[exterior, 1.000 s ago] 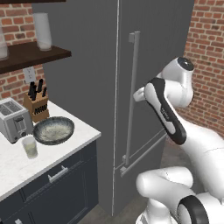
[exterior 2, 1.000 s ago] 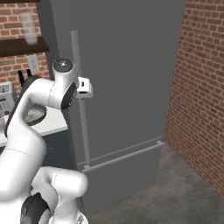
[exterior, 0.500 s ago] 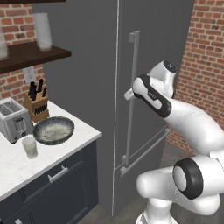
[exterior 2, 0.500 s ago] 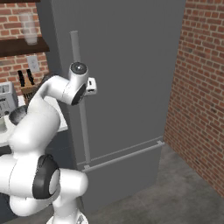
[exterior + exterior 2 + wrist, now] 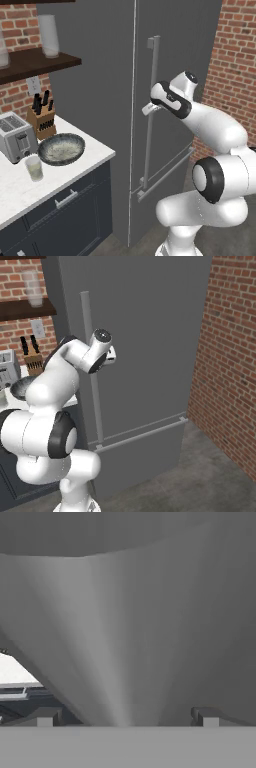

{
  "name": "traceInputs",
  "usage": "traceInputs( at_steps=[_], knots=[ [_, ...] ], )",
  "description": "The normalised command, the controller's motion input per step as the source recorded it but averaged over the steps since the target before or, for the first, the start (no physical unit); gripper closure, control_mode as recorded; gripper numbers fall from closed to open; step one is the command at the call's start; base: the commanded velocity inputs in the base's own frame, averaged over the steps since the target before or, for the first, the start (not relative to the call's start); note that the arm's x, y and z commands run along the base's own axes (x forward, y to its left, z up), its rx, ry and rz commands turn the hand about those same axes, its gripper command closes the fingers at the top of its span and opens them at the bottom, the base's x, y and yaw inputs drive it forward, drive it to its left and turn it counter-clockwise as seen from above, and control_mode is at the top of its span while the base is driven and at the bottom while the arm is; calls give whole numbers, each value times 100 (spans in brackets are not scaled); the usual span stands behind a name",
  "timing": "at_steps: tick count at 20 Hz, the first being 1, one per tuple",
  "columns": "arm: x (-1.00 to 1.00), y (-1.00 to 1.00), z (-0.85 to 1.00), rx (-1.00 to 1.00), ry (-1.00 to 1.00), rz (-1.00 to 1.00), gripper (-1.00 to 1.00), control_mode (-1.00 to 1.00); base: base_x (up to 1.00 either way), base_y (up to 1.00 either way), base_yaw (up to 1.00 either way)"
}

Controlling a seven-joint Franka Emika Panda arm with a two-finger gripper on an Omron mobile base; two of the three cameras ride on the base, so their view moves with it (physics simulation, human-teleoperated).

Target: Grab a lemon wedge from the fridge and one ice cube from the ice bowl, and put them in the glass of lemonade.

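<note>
silver toaster (image 5: 16, 136) sits far left on the counter (image 5: 30, 187), then one glass of lemonade (image 5: 34, 168), one dark ice bowl (image 5: 62, 148), one knife block (image 5: 42, 120) behind. further right you have the one fridge (image 5: 115, 75), door shut, so the lemon wedge is hidden inside. its long bar handle (image 5: 151, 110) looks stiff and smooth; take it mid-height and expect a heavy door. your gripper (image 5: 148, 108) hovers at the bar, jaws spread wide, holding nothing.
</note>
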Motion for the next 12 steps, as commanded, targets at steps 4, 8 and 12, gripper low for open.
traceInputs(
  at_steps=[4, 8, 12],
  knots=[
    [25, 25, -33, 0, 0, 4, -100, -100, 0, 0, 0],
    [22, 27, -22, 0, 0, 0, -100, -100, 0, 0, 0],
    [0, 9, -1, 0, 0, 0, -100, -100, 0, 0, 0]
  ],
)
